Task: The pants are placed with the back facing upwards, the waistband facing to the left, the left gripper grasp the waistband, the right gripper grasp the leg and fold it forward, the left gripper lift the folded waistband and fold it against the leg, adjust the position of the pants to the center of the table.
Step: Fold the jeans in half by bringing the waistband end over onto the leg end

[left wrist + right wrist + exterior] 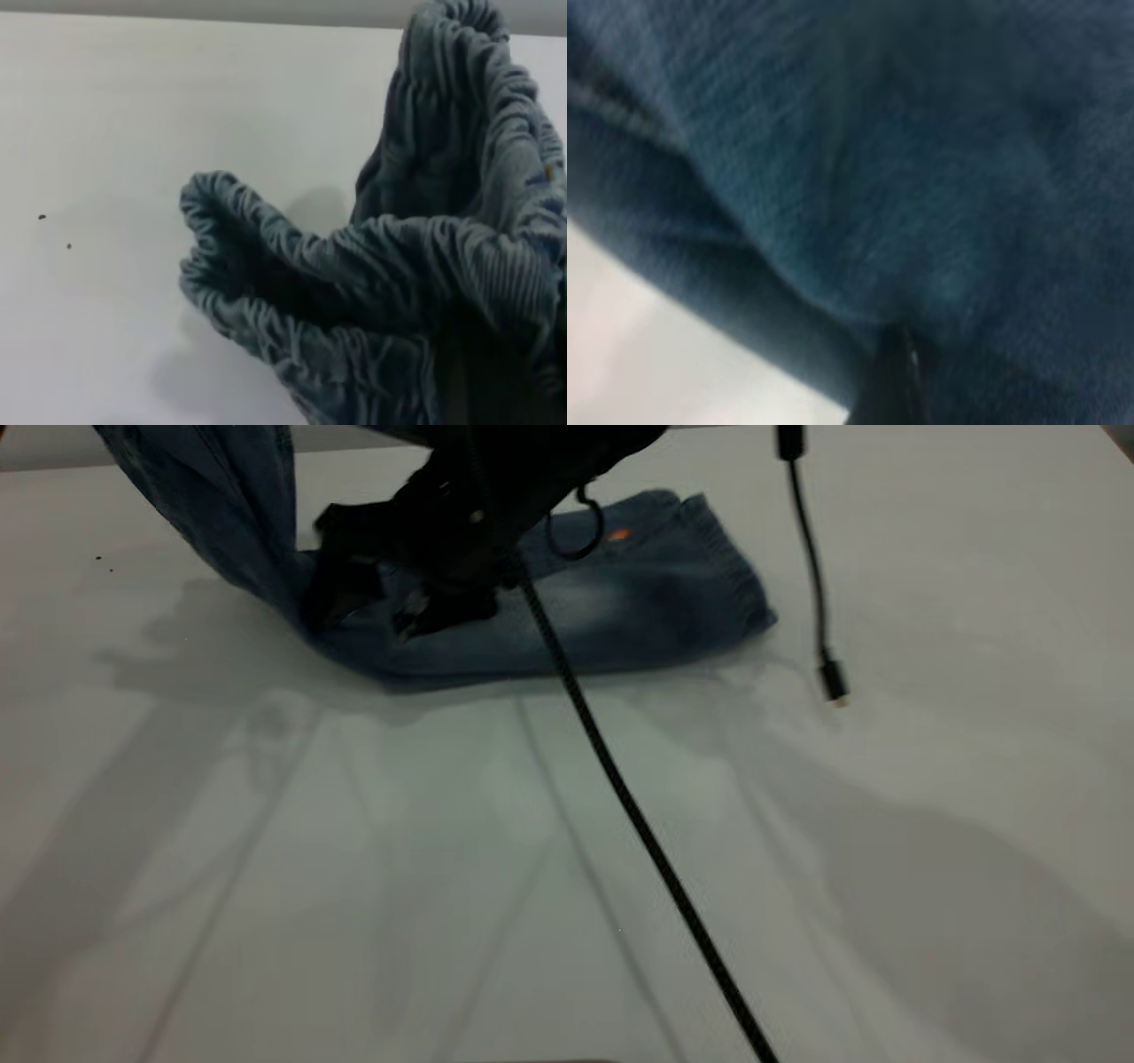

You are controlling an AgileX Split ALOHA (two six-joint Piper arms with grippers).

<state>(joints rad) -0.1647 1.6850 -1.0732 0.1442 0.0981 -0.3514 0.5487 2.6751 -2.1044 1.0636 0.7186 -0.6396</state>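
The blue denim pants (620, 602) lie folded on the white table (532, 868), with the leg (611, 615) and its pale patch flat and its hem toward the right. Their left part rises off the table and leaves the exterior view at the top left. In the left wrist view the ruffled waistband (354, 257) hangs bunched close in front of the left gripper, which holds it up; its fingers are hidden by cloth. My right gripper (390, 607) rests on the flat denim beside the raised fold, fingers apart. One dark fingertip (897, 381) shows against denim.
A braided black cable (638, 815) runs from the right arm across the table toward the near edge. A thinner cable with a plug (833, 682) dangles to the right of the pants. An orange mark (619, 535) shows on the denim.
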